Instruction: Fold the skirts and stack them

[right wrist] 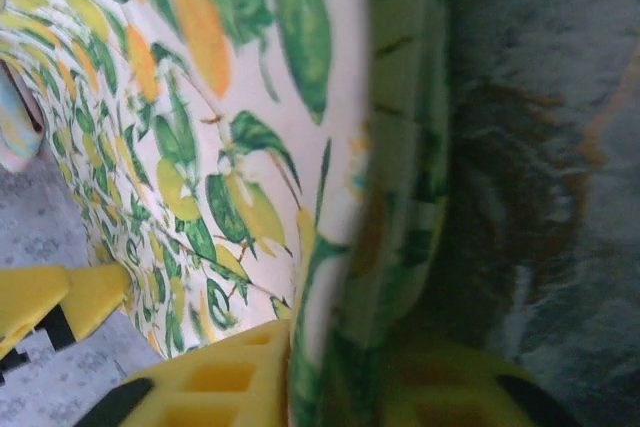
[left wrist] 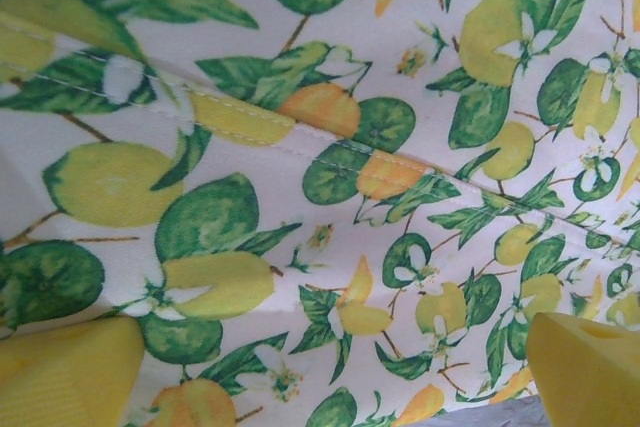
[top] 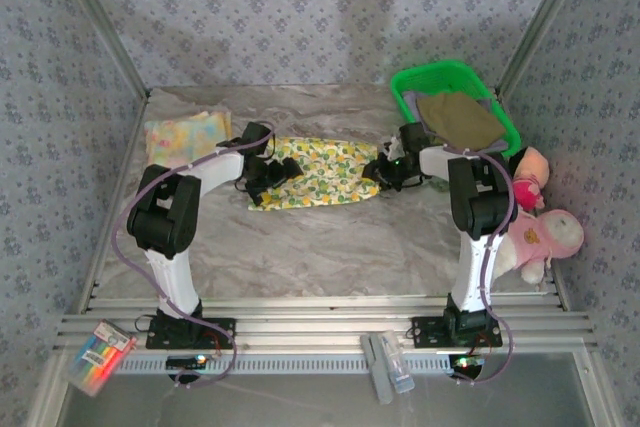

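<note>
Fruit-print skirt [top: 318,172] is lying flat across the middle of the table [top: 300,247], its long side running left to right, with one gripper at each end. At its right end the right gripper [top: 386,173] is pinching the cloth. In the right wrist view a folded edge of the print is passing straight between the two yellow fingers [right wrist: 215,382], which are pressing in on it from either side (the far finger is blurred, but the cloth is plainly sandwiched). At the left end the left gripper [top: 264,175] is hanging low over the skirt with its jaws spread wide. In the left wrist view its yellow fingertips [left wrist: 70,377] are sitting at the two lower corners, well apart, and a stitched seam is running across the lemon-and-leaf print beyond them.

Farther out, a pastel floral skirt [top: 183,135] is resting folded at the far left of the table, near the left arm's elbow. On the far right a green basket [top: 430,75] is holding an olive-khaki skirt [top: 458,119]. Pink plush toys [top: 545,237] are sitting at the right edge beside the right arm. A pack of coloured markers [top: 100,354] is lying at the near left corner by the arm bases.
</note>
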